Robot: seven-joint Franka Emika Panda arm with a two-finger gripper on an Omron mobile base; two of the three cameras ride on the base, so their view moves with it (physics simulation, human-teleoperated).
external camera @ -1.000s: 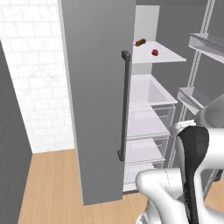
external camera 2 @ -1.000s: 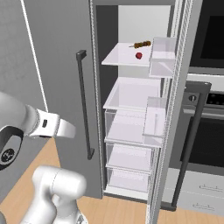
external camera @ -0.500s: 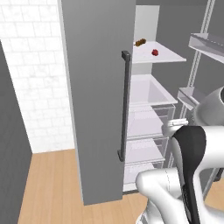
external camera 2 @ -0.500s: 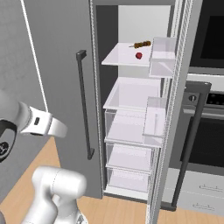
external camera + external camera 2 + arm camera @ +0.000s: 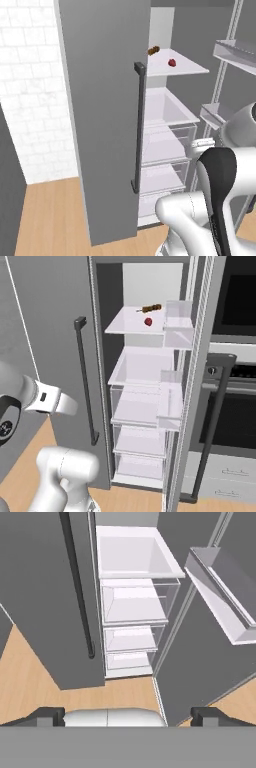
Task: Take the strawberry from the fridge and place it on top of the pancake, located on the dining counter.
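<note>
Well above spread jaws (image 5: 128,716): strawberry (image 5: 172,62) (top shelf)

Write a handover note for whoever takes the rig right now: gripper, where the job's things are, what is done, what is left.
Gripper: open, holding nothing, low in front of the fridge.
Fridge: right-hand door open, shelves and drawers showing.
Strawberry: on the top white shelf, beside a small brown food lump, untouched.
Done: door opened.
Left: raise the arm to the top shelf, grasp the strawberry, carry it to the dining counter, set it on the pancake.
</note>
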